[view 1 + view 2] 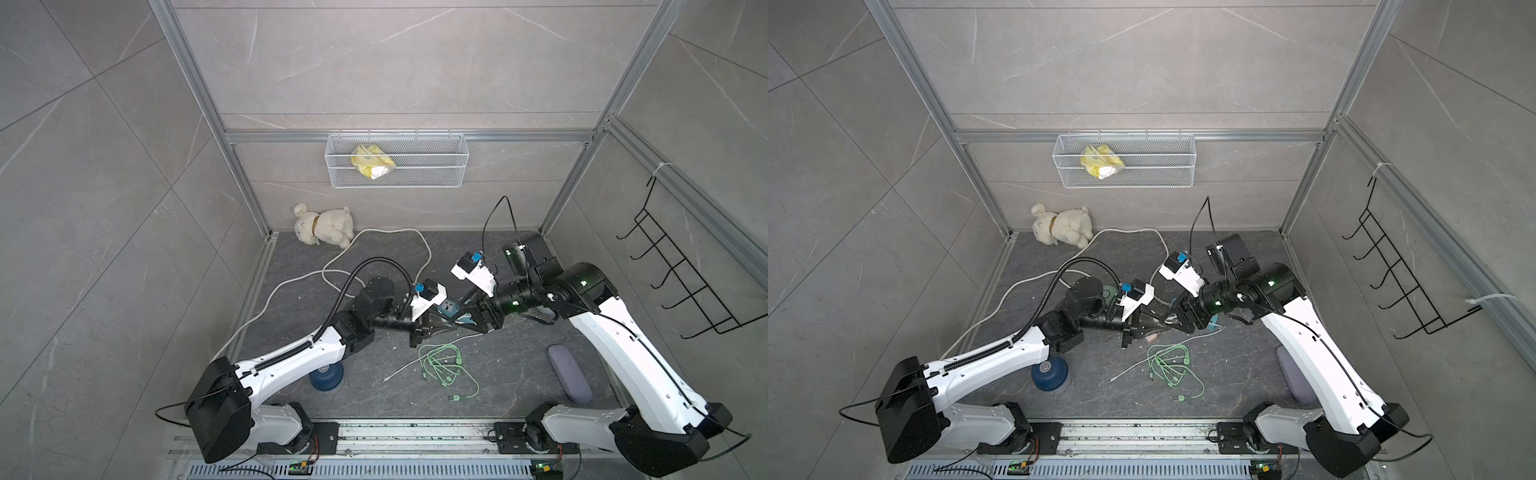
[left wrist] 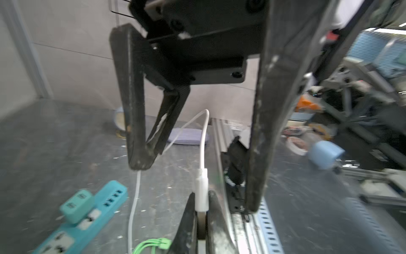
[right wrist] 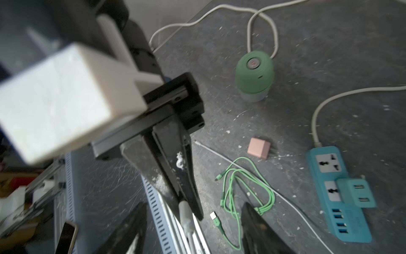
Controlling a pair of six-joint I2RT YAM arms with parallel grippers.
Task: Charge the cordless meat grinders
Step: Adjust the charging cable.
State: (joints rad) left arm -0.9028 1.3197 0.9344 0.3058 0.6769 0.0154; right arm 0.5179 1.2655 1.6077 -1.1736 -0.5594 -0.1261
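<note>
While the left tool (image 2: 202, 194) grips the white plug (image 2: 202, 184), right tool (image 3: 194, 206) wide, it should meet squarely the teal charger (image 1: 449, 308) at twelve o'clock.

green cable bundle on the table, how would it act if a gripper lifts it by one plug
Likely floppy: the green cable lies in loose, uneven loops, so the rest would dangle and trail. Probably light, being thin cord with small plugs. It may snag, since its strands cross each other and a white cable runs across them.
</note>
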